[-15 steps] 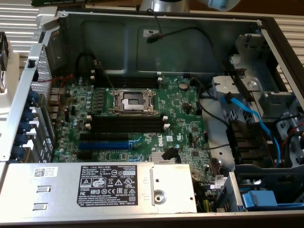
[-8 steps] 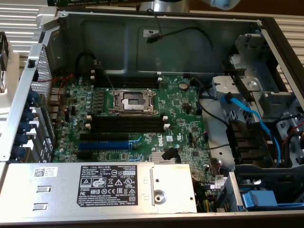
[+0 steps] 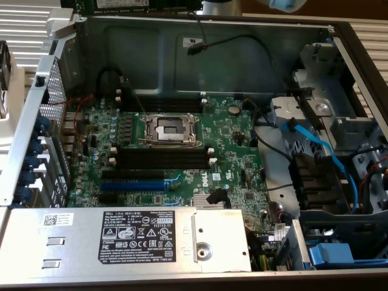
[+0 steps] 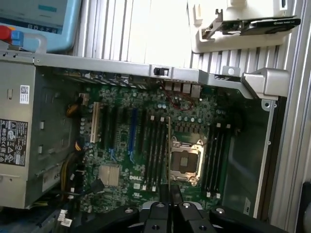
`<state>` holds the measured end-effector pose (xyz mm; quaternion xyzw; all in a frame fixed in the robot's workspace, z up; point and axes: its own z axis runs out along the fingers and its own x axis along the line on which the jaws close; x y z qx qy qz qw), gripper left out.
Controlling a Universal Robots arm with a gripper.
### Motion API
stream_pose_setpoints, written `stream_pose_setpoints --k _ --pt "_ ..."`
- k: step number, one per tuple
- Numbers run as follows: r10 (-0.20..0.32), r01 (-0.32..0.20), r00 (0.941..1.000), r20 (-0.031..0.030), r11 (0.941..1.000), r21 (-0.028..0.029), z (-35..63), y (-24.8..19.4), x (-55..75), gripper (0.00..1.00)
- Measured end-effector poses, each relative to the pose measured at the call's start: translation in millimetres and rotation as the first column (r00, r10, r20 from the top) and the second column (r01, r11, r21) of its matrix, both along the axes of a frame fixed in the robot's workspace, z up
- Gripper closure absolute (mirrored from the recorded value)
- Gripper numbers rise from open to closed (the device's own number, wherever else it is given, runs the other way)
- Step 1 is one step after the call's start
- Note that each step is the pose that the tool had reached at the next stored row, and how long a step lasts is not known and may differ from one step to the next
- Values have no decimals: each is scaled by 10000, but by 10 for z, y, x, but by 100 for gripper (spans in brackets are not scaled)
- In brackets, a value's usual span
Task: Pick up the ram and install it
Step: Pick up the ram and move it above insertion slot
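Exterior oblique, wrist overhead — shared motherboard (image 3: 230, 145)

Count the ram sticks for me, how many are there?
1. The ram is held in the gripper, up above the open computer case. The black memory slots look empty, though the power supply could hide others.

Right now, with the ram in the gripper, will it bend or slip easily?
The ram looks like a thin flat board, so probably stiff and light. The gripper grips a small part, so it may tilt. So thin, it likely breaks under side force.
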<state>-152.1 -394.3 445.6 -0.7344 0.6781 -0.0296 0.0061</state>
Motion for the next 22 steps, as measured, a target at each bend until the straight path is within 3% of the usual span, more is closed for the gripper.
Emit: stream_pose_setpoints --k 5,16,22 --pt "-236 236 9997 10 9997 23 -54 0 60 88" --pt "-738 737 9972 100 9971 170 -173 -21 112 88" --pt "-982 979 9951 107 9949 248 -258 -22 168 88"
